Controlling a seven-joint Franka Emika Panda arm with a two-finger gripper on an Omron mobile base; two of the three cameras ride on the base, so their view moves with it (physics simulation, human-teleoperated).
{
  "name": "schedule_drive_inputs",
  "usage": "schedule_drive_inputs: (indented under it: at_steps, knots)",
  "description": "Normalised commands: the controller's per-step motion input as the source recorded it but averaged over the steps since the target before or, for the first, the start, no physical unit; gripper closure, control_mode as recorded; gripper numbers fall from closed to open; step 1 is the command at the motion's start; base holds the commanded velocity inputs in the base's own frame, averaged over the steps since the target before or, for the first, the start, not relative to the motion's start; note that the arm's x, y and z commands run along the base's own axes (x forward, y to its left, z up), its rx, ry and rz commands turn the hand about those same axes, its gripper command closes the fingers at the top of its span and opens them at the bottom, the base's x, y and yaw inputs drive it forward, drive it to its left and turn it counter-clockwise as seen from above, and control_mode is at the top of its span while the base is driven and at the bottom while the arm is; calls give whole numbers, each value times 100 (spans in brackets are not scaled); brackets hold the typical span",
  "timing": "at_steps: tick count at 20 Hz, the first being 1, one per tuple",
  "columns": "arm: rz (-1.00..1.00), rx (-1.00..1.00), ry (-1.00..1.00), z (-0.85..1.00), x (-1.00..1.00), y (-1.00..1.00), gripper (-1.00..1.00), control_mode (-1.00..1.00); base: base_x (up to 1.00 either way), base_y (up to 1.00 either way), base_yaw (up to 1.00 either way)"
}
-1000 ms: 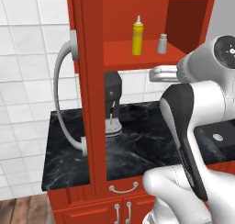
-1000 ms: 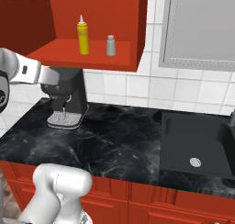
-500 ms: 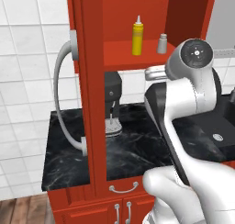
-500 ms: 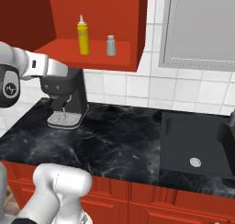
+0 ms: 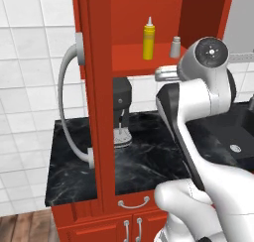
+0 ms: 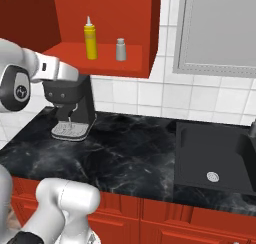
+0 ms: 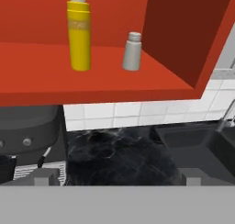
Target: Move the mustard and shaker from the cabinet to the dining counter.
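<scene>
White tiles back the black marble worktop (image 6: pixel 130 153), and above it the red cabinet (image 5: pixel 163 18) stands open. On its shelf, mustard (image 7: pixel 79 35) stands left of the shaker (image 7: pixel 132 52), close together. Below the shelf, the claw (image 7: pixel 117 178) hangs wide open and empty. Reaching for one could topple its neighbour.

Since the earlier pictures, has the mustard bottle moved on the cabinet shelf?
No. In the right base view the mustard stands upright on the cabinet shelf, left of the shaker, with the same gap as before.
</scene>
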Motion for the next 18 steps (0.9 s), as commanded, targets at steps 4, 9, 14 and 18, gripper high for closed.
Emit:
schedule_drive_inputs:
  at_steps: [4, 9, 14, 18]
  knots:
    - [0, 5, 0, 0, 36, 0, -100, -100, 0, 0, 0]
    - [0, 0, 0, 0, 45, 0, -100, -100, 0, 0, 0]
    - [0, 0, 0, 0, 46, 0, -100, -100, 0, 0, 0]
    - [0, 0, 0, 0, 46, 8, -100, -100, 0, 0, 0]
